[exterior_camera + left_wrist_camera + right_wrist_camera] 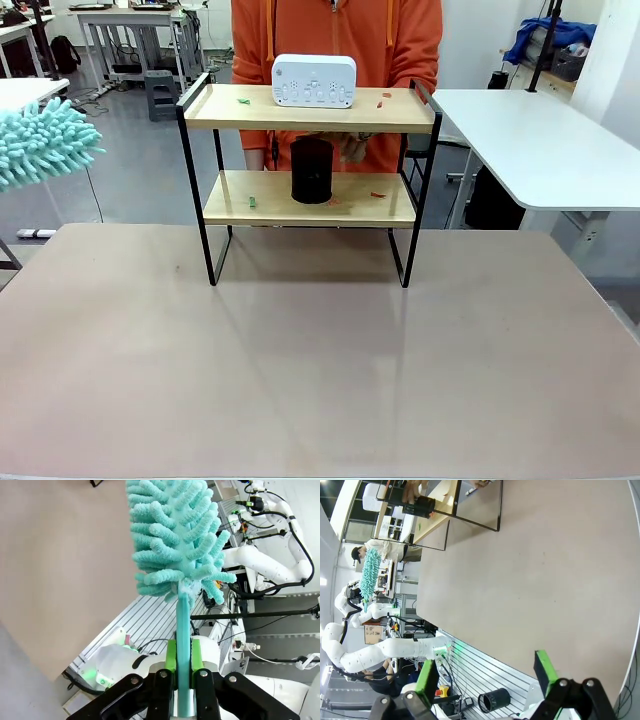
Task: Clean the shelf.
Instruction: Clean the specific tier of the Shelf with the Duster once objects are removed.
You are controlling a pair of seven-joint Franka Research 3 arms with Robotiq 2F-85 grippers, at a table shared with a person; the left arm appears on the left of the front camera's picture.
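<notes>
The shelf (310, 210) stands at the far middle of the table, two light wooden boards in a black frame; it also shows sideways in the right wrist view (445, 510). A white device (313, 80) sits on the top board, a black cylinder (311, 170) on the lower one, and small green and red scraps (252, 201) lie on both boards. My left gripper (183, 675) is shut on the handle of a teal fluffy duster (175, 535), whose head pokes in at the far left (40, 142). My right gripper (487, 672) is open over the table's near edge, holding nothing.
A person in an orange top (335, 40) stands behind the shelf, a hand (352, 148) reaching in behind the black cylinder. A white table (540, 140) stands to the right. The brown tabletop (320, 360) stretches in front of the shelf.
</notes>
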